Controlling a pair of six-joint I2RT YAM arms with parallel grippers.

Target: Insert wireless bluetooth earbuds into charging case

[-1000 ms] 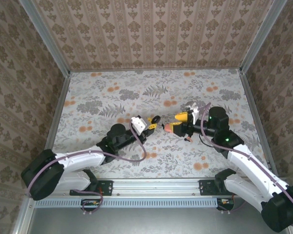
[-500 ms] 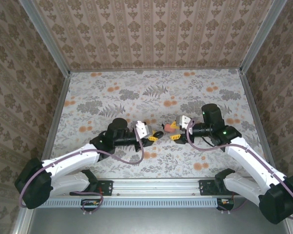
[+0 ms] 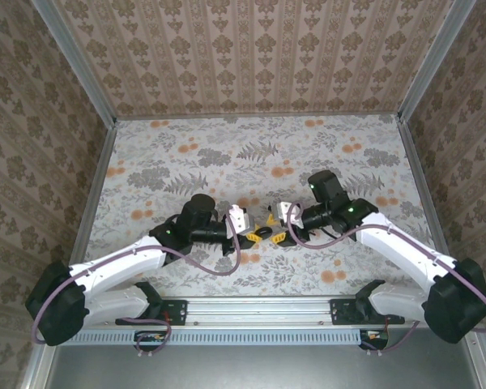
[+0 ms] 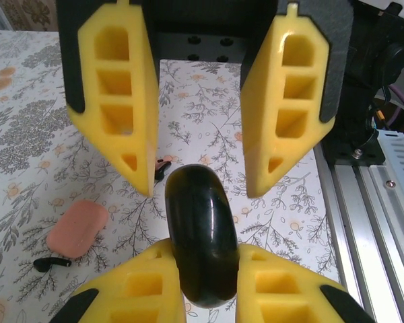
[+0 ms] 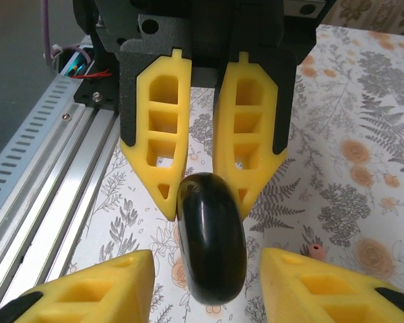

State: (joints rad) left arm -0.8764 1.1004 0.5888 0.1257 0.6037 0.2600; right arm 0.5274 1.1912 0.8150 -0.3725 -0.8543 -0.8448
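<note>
Black disc (image 4: pixel 200 222) sits clenched in my left gripper (image 4: pixel 203 250); my right gripper (image 5: pixel 207 259) straddles it, jaws apart and not touching. A pink object (image 4: pixel 77 227) lies on the table (image 4: pixel 27 134), an earbud (image 4: pixel 50 264) beside it. I'd close squarely on the disc's faces before releasing left

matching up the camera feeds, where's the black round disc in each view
top external: black disc at mid-table, between the left gripper and the right gripper.
left wrist: bottom centre, standing on edge, clamped by the left gripper.
right wrist: bottom centre, with the right gripper's fingers apart on either side.
shared landmark: aluminium rail, at the right in the left wrist view, at the left in the right wrist view.
</note>
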